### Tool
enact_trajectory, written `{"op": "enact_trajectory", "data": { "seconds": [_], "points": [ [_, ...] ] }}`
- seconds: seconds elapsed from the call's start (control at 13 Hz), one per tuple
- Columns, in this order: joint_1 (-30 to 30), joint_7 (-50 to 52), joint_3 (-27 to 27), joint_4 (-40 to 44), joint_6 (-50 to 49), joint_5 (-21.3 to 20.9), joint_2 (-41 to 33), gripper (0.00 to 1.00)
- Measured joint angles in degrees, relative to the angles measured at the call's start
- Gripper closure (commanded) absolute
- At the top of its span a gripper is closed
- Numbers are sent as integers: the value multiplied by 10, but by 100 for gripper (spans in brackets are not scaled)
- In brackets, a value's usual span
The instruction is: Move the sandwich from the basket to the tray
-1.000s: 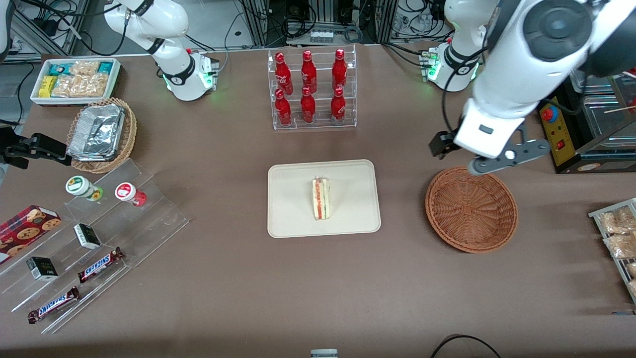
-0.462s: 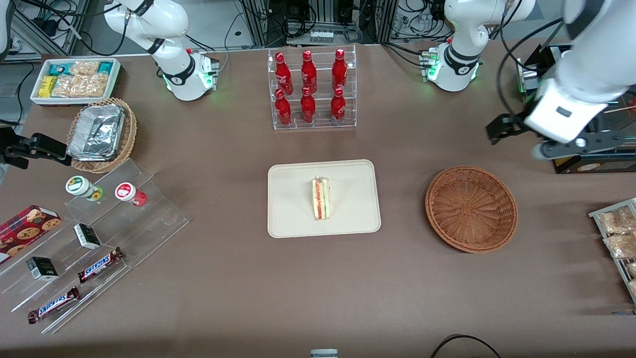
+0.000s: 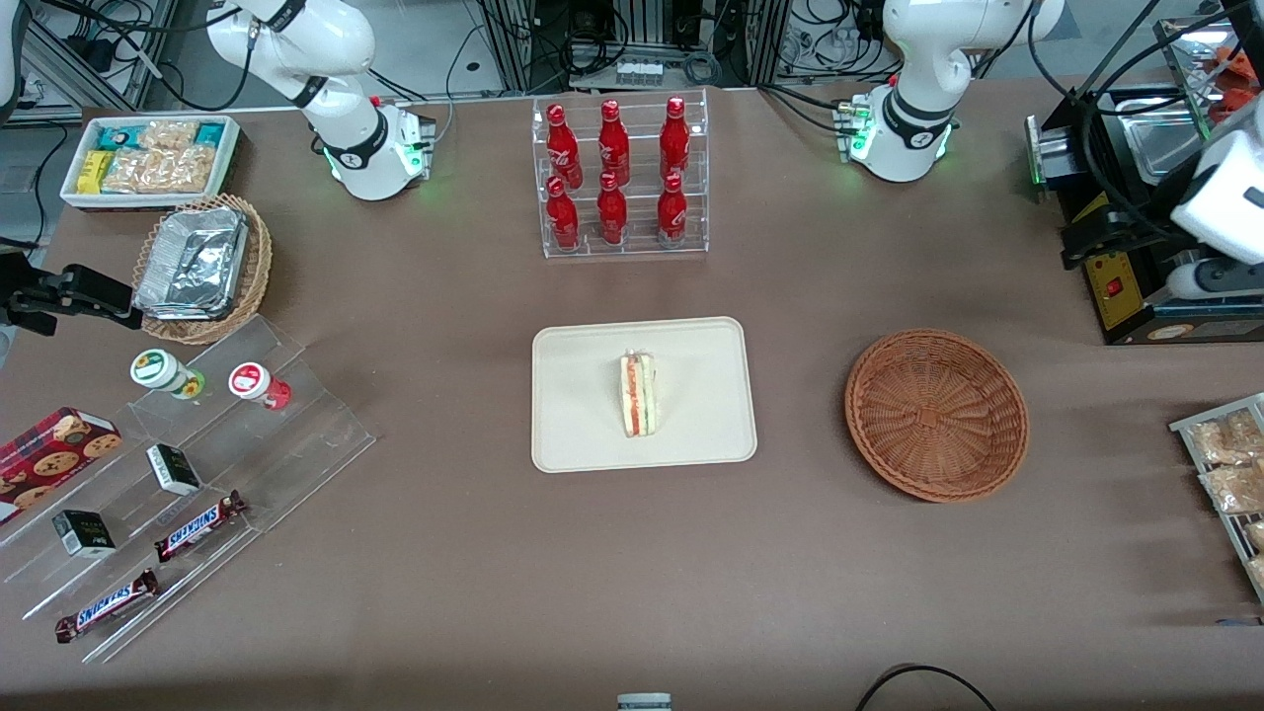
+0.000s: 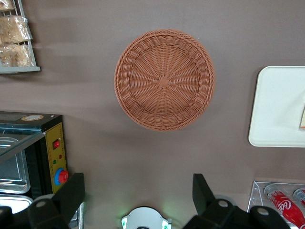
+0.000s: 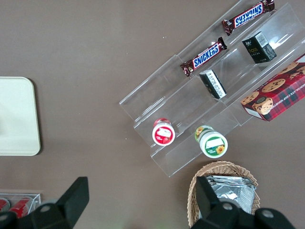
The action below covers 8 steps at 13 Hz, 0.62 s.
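Observation:
The sandwich [image 3: 638, 395] lies on the cream tray [image 3: 583, 434] in the middle of the table, its red and green cut edge facing up. A sliver of it shows in the left wrist view [image 4: 302, 117], on the tray [image 4: 276, 105]. The reddish-brown basket [image 3: 936, 415] is empty and sits beside the tray, toward the working arm's end; it also shows in the left wrist view [image 4: 164, 78]. My left gripper [image 3: 1126, 252] is open and empty, high over the black machine, farther from the front camera than the basket. In its own view the gripper [image 4: 138, 193] holds nothing.
A clear rack of red bottles [image 3: 620, 178] stands farther back than the tray. A black machine with a red button [image 3: 1116, 286] and a wire rack of snack bags [image 3: 1229, 474] sit at the working arm's end. A clear stepped stand [image 3: 197, 474], a foil-container basket [image 3: 202, 267] and a white snack bin [image 3: 148, 158] sit at the parked arm's end.
My left gripper has swung away from over the basket's rim toward the working arm's end of the table. The sandwich, tray and basket have not moved.

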<state>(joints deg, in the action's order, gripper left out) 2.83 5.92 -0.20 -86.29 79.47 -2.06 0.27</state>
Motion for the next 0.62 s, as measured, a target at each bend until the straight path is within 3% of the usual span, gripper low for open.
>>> {"op": "enact_trajectory", "data": {
  "seconds": [0.62],
  "points": [
    [3, -2, 0, -3, 13, 0, 6, 0]
  ]
}}
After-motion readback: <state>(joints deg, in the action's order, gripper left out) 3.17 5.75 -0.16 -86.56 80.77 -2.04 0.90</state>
